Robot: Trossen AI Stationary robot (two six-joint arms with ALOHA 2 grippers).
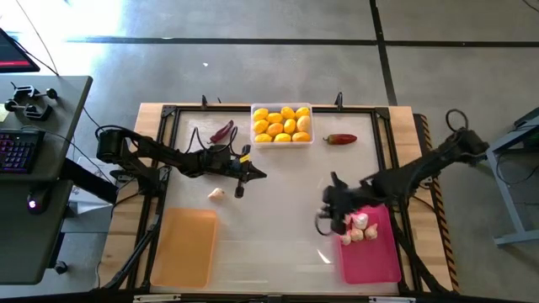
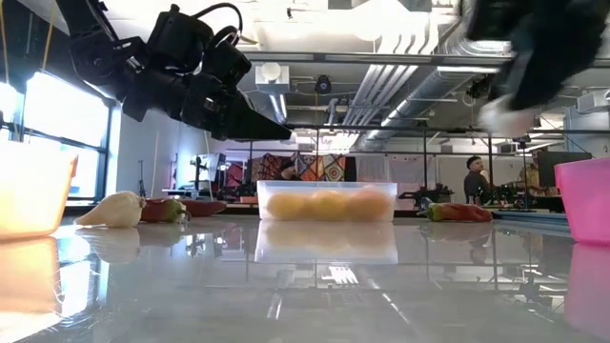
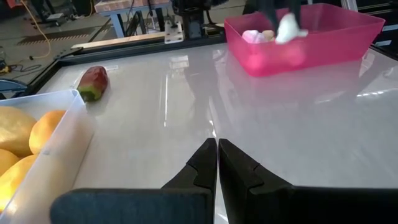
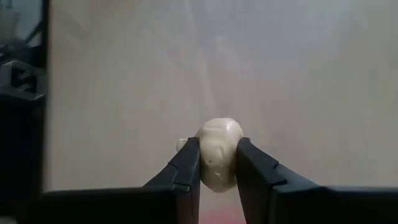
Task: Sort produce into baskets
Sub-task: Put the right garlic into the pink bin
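My right gripper [image 4: 217, 149] is shut on a whitish garlic bulb [image 4: 217, 140], lifted just left of the far end of the pink tray [image 1: 375, 257], where several garlic bulbs [image 1: 360, 227] lie. In the low view the bulb [image 2: 503, 116] hangs blurred at the upper right. My left gripper [image 3: 216, 144] hovers shut and empty over the table's middle [image 1: 258, 175]. The clear tray [image 1: 282, 140] holds several yellow-orange fruits [image 1: 282, 123]. The orange tray [image 1: 184, 246] sits at the near left. My right gripper pinches the garlic bulb by its two opposite sides [image 4: 204, 155] between the two fingers [image 4: 186, 167]. The fingers slant downward from the table's right side. The bulb is lifted clear of the table, and its rounded top sticks out past the fingertips.
One loose garlic bulb [image 1: 217, 194] lies on the table near my left gripper. A dark red chili [image 1: 221, 132] lies left of the clear tray, and another [image 1: 340, 139] right of it. A desk with a keyboard [image 1: 17, 151] stands left of the table. A person [image 2: 474, 176] shows in the room behind.
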